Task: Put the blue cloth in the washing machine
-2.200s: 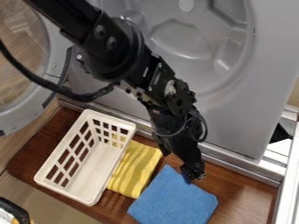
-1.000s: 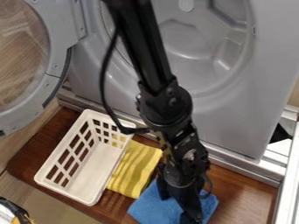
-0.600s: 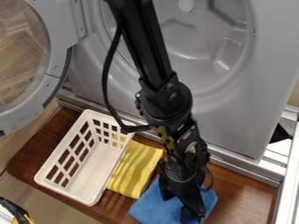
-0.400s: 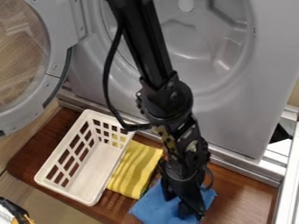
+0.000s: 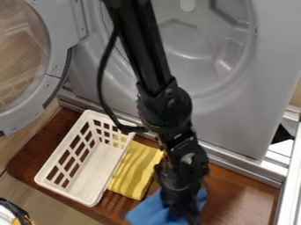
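The gripper (image 5: 183,215) hangs at the bottom of the view, right of centre, shut on the blue cloth (image 5: 148,211). Bunched and creased, the cloth shows on both sides of the black fingers, and its middle is hidden behind them. Behind the arm stands the grey washing machine (image 5: 235,118), its round opening facing the camera. Its door (image 5: 56,66) is swung wide to the left.
A white slotted basket (image 5: 100,162) stands on the brown wooden board (image 5: 241,193), left of the gripper. Between basket and gripper lies a yellow striped cloth (image 5: 138,169). A metal frame (image 5: 289,176) runs along the right edge.
The gripper came down over the blue cloth and closed on it. The cloth went from flat to bunched, its right side drawn in leftward. Basket and yellow cloth stayed put.
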Controlling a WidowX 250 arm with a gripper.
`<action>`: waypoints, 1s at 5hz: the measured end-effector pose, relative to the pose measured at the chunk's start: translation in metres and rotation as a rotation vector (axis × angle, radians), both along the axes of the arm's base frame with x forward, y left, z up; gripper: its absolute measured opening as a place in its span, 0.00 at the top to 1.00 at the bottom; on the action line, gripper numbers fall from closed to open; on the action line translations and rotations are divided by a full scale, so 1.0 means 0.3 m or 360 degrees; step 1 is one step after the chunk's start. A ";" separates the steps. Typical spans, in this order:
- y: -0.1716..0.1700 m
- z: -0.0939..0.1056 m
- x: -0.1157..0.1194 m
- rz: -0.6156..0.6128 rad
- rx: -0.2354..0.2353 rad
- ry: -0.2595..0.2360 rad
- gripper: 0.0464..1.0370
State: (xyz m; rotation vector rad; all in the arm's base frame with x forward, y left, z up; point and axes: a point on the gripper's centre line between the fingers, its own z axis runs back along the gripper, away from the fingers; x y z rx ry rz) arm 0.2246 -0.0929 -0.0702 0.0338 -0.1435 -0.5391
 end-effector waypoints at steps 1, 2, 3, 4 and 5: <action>-0.014 0.024 0.009 -0.0022 -0.0007 -0.0040 0.95; -0.017 0.080 0.028 0.0001 -0.0030 -0.0122 0.95; -0.018 0.153 0.069 0.0008 -0.0031 -0.0226 0.95; 0.003 0.247 0.131 0.0072 0.0004 -0.0306 0.95; 0.036 0.331 0.193 0.0147 0.0015 -0.0404 0.95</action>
